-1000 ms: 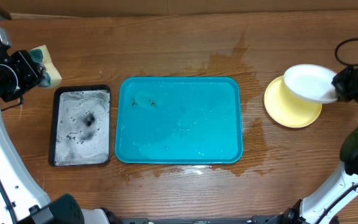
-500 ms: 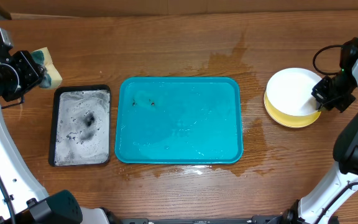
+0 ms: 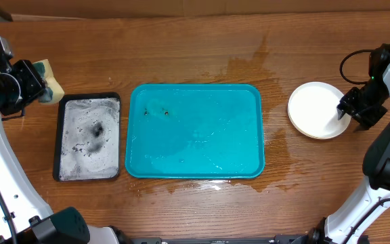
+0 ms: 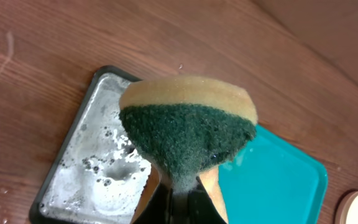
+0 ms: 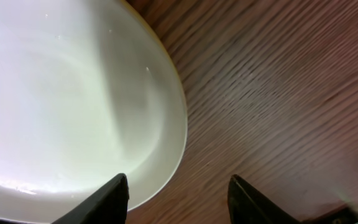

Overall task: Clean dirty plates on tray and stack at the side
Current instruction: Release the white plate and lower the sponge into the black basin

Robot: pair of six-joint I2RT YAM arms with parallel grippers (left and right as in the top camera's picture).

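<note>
Turquoise tray (image 3: 249,102) sits mid-table and holds no plates, only a thin film of water and a few brown specks (image 3: 156,112) toward its 10 o'clock corner. At the tray's 3 o'clock, apart from it, lies a white plate (image 3: 313,108), face up. A faint yellowish line runs along its lower rim, and a yellow plate is under it. Right gripper (image 3: 344,112) is at the plate's 3 o'clock edge; in the wrist view its jaws stand wide, with the plate rim running between them and not pinched. At the tray's 9 o'clock is a black tray (image 3: 57,135) holding grey soapy water with dark flecks. Left gripper (image 3: 40,85) hangs off the black tray's 11 o'clock corner, clamped on a yellow-and-green sponge (image 4: 188,127), green scrub face toward the camera. A wet patch (image 3: 252,64) darkens the table at the turquoise tray's 1 o'clock.
</note>
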